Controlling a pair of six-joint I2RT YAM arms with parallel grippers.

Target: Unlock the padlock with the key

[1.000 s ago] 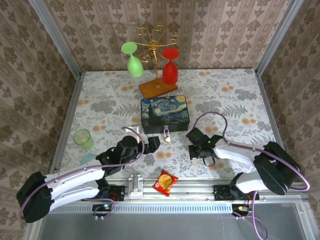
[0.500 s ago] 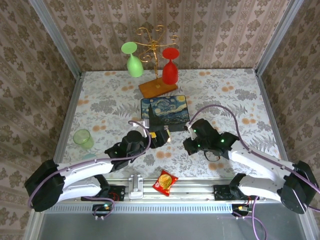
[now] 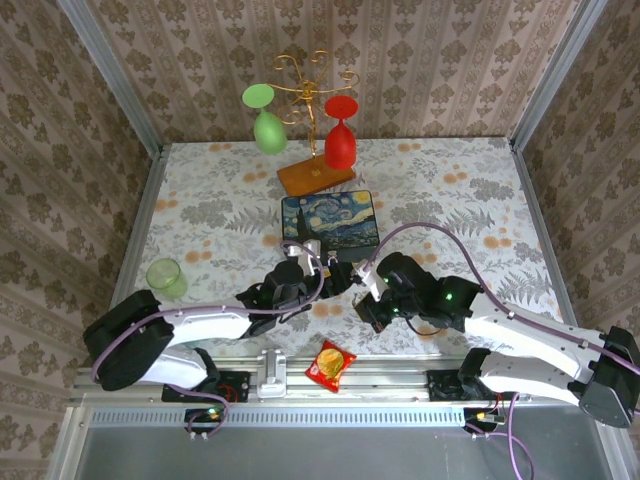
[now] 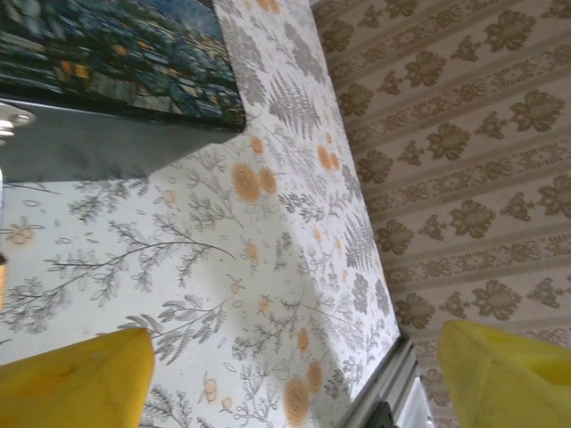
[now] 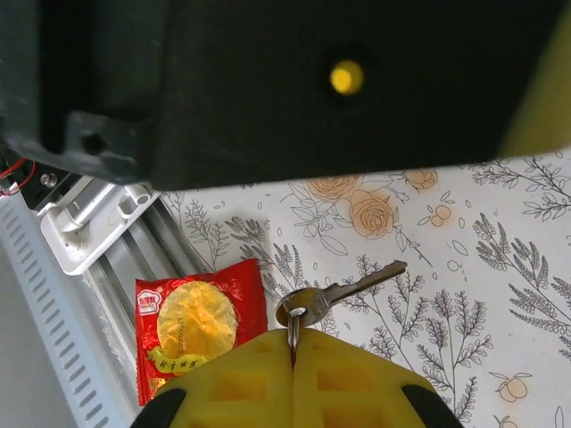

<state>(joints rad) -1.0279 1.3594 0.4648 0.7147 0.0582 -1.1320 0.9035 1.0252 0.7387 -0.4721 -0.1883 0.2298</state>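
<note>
**A:** how's the key (image 5: 350, 287) look?

**B:** tiny, silvery, round head on a thin ring (image 5: 293, 316), blade sticking out sideways. It hangs over the floral table (image 5: 500, 267) near the middle, between the box (image 3: 330, 222) and the packet (image 5: 196, 325).

**A:** counts?

**B:** one key, one box, one packet, one cup (image 3: 165, 276). Two glasses on the rack: a green glass (image 3: 267, 130) and a red glass (image 3: 340, 145).

**A:** arms?

**B:** both are raised over the table toward the middle, tips close together just near of the box. The right gripper (image 5: 293, 346) is pinched tight on the key's ring. The left gripper (image 4: 294, 357) is spread wide, nothing in it.
</note>
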